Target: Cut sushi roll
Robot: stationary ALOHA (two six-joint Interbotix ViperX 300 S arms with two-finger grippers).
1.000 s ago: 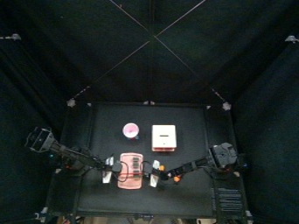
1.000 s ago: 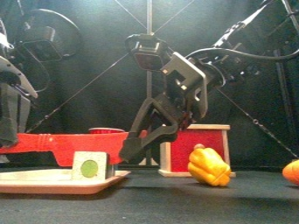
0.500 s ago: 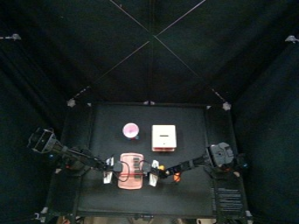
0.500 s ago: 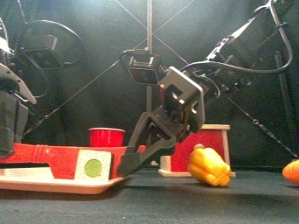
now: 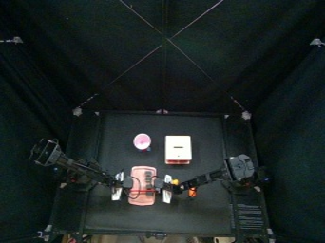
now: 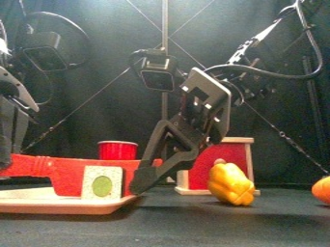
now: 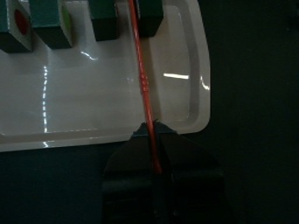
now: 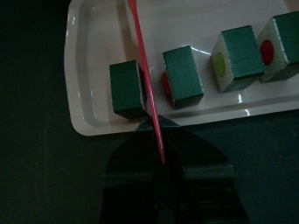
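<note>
Two arms meet low at the front of the worktop (image 5: 210, 214) in the top view. The tray (image 5: 143, 170) sits near the front edge, with the left tool (image 5: 118, 182) at its left side and the right tool (image 5: 170, 183) at its right. A cup (image 5: 141, 142) and a box (image 5: 180, 148) stand behind the tray, apart from it. The back corners are bare, giving open room there

Front view: a sushi piece (image 6: 100, 183) stands upright on the tray's near part, green centre facing out. The right tool slants down to just beside it, tip close to the tray rim. A yellow pepper (image 6: 230, 183) is right of the tray and an orange fruit (image 6: 322, 189) is at the far right edge, both clear of the arms

Left wrist view: the jaws are pinched narrow on a red blade (image 7: 142, 79) seen edge-on. It runs out over the tray, beside a row of cut pieces (image 7: 59, 22)

Right wrist view: the jaws are clamped narrow on a red blade as well. It crosses the tray along the inner side of the end piece (image 8: 126, 89), and three more pieces lie beyond. One blade or two, can't tell

Versus a second ago, the right tool has come left and lower toward the tray, and the cup shows more. Since half a second ago there is hardly any shift
</note>
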